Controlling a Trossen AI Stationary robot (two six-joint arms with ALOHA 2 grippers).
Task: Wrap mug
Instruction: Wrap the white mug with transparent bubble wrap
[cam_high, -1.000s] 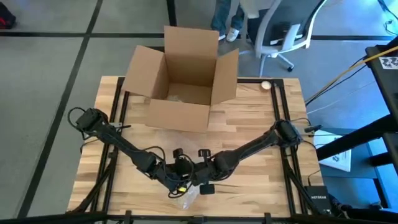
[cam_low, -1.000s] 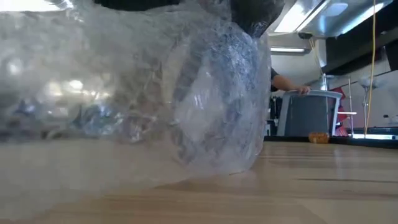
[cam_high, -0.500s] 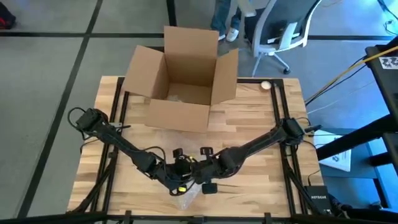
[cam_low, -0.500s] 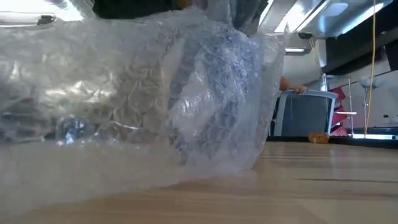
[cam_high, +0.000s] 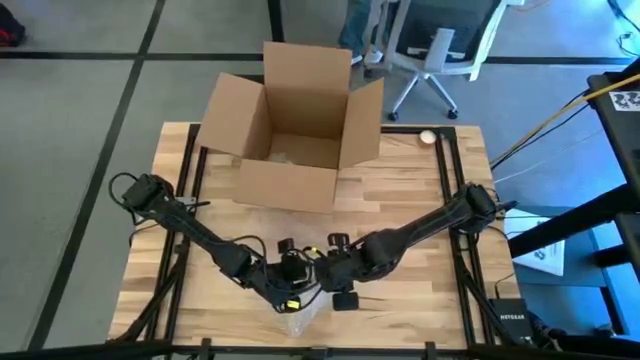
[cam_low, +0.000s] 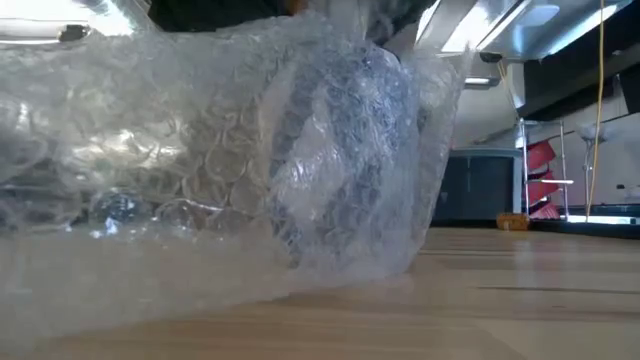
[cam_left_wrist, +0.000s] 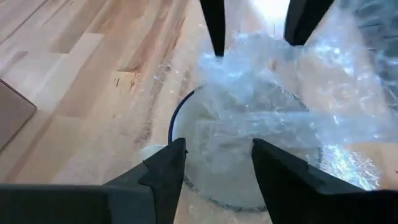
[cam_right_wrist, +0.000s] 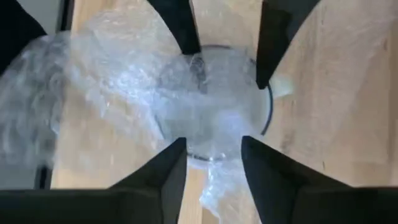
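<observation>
A mug (cam_left_wrist: 186, 155) with a dark blue rim sits under clear bubble wrap (cam_low: 200, 150) at the table's near middle. Its round rim faces both wrist cameras (cam_right_wrist: 264, 112). The wrap covers the mug, bunches over its mouth (cam_left_wrist: 261, 99) and trails onto the wood (cam_high: 298, 322). My left gripper (cam_left_wrist: 217, 149) and my right gripper (cam_right_wrist: 214, 146) meet over the mug from opposite sides, pointing down. Both are open, with wrap and the mug's mouth between their fingers. In the high view the arms hide the mug. My left gripper stands open over the wrap on the mug's mouth (cam_left_wrist: 217, 124), fingers pointing down; I cannot tell whether they touch the wrap. My right gripper stands the same way above the bunched wrap (cam_right_wrist: 205, 118) from the opposite side; whether it touches cannot be told.
An open cardboard box (cam_high: 295, 130) stands at the table's far middle. A small round object (cam_high: 428, 137) lies at the far right corner. Bare wood lies left and right of the arms. An office chair (cam_high: 440, 45) stands beyond the table.
My right gripper has shifted a little toward the table's right edge, staying over the mug. In the low view the wrap's right flap has risen and spread wider beside the mug. The mug has stayed in place.
</observation>
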